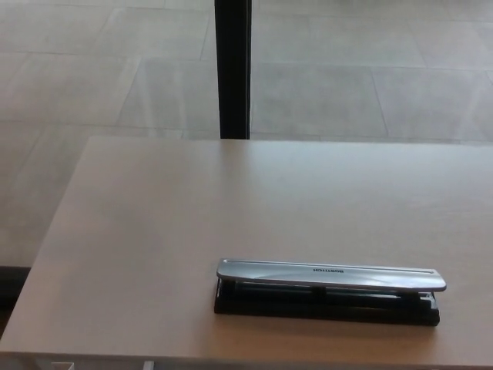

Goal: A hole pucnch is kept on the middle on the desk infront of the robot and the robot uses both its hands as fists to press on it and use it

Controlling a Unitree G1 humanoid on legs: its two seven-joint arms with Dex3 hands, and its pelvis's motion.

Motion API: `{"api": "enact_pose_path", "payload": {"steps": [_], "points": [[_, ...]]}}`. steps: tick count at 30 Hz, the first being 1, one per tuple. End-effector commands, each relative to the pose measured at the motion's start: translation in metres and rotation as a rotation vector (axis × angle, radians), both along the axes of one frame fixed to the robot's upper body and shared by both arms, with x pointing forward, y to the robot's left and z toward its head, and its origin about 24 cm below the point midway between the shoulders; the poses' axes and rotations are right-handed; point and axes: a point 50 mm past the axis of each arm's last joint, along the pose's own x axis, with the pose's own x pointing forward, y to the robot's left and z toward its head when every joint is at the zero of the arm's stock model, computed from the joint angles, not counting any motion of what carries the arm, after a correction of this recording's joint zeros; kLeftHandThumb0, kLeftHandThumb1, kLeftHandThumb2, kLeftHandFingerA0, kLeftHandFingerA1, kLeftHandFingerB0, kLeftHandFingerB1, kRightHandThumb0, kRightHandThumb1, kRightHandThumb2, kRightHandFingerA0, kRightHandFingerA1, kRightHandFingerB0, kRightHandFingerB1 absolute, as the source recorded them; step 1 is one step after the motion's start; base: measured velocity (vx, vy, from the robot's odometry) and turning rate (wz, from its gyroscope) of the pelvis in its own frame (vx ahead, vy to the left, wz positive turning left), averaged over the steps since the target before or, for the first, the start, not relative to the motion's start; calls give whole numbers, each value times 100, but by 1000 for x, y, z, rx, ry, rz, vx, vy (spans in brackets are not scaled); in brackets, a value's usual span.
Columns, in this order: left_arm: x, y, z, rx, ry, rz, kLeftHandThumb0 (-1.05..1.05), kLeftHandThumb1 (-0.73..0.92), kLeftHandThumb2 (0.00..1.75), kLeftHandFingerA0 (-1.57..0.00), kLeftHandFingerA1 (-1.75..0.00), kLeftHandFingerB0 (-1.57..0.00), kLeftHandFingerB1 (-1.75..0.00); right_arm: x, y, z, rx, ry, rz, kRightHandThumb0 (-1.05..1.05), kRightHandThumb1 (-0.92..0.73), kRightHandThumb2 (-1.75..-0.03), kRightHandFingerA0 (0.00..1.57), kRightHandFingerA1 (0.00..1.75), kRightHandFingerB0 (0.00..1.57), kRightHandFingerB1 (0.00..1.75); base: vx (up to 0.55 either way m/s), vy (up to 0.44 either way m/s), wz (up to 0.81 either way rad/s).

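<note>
So the hole punch (329, 291) sits on the desk (154, 231), down at the near edge and a bit right of centre. It lies lengthwise, left to right, basically parallel to the near edge of the desk. Silver lever bar on top with some small dark lettering near the middle (too small to read properly), black base underneath. The lever looks to be up in its resting position, with a thin dark gap between it and the base.

Neither robot hand is in the shot, left or right, so I can't say whether the fingers are spread or curled, or how the punch lies relative to them. All that's clear is that nothing is touching the punch or holding it.

The desk itself is a pale wood-tone top, and the punch is the only thing on it. Past the far edge there's a tiled floor (370, 85) with a bit of glare on it, and a black vertical post (233, 69) comes down to the far edge of the desk, left of centre.
</note>
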Motion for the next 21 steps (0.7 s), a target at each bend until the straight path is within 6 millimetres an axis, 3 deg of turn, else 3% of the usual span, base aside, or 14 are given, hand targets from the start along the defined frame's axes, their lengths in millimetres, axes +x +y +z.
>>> {"api": "enact_pose_path", "payload": {"steps": [1,2,3,4,5,6,8,9,12,14,15,17,18,21], "points": [[-40,-13,-22,-298,75,-11,-24,42,109,-97,-145,-78,-91,-4,44,-62,337,-80,-128,-46,-74,-70,112,175,74,150,0,0,0],[-41,-13,-21,-302,66,-14,-21,34,100,-107,-155,-80,-93,-1,47,-64,339,-52,-111,-47,-73,-72,99,175,76,114,0,0,0],[-42,-13,-21,-321,48,-18,-26,31,98,-133,-134,-86,-92,4,54,-68,330,-13,-45,-47,-68,-70,93,171,77,123,0,0,0],[-42,-13,-21,-328,45,-17,-26,31,98,-133,-134,-86,-92,5,55,-68,326,-15,-27,-47,-68,-70,93,171,77,123,0,0,0],[-40,-13,-21,-329,39,-23,-31,37,88,-117,-154,-88,-97,7,57,-71,333,-28,19,-48,-70,-67,87,172,73,113,0,0,0],[-39,-13,-21,-329,30,-23,-32,37,87,-112,-155,-87,-94,9,60,-73,334,-18,65,-48,-69,-66,88,173,75,124,0,0,0],[-39,-13,-21,-331,25,-23,-32,37,87,-112,-155,-87,-94,10,60,-72,332,-11,78,-48,-69,-66,88,173,75,124,0,0,0],[-37,-13,-21,-334,9,-29,-32,38,85,-105,-156,-86,-93,11,62,-75,341,2,100,-47,-67,-66,91,174,75,115,0,0,0],[-33,-14,-22,-358,20,-90,-28,42,93,-87,-143,-83,-89,14,71,-81,371,77,207,-47,-64,-63,98,164,76,99,0,0,0],[-32,-15,-22,-363,13,-109,-31,43,92,-90,-123,-84,-87,14,74,-83,378,75,250,-46,-61,-66,94,161,74,98,0,0,0],[-31,-15,-22,-362,18,-117,-31,42,92,-93,-115,-84,-86,14,76,-84,379,77,271,-49,-62,-66,94,159,68,83,0,0,0],[-31,-16,-23,-367,12,-123,-27,37,94,-101,-89,-87,-84,14,77,-85,392,83,294,-48,-69,-68,85,163,64,78,0,0,0],[-31,-16,-23,-368,10,-133,-28,37,95,-100,-85,-87,-83,13,78,-86,401,91,301,-46,-51,-98,113,130,63,77,0,0,0],[-31,-17,-23,-374,0,-162,-27,36,98,-98,-85,-87,-84,12,79,-86,405,85,315,-47,-51,-98,115,132,62,77,0,0,0]]}}
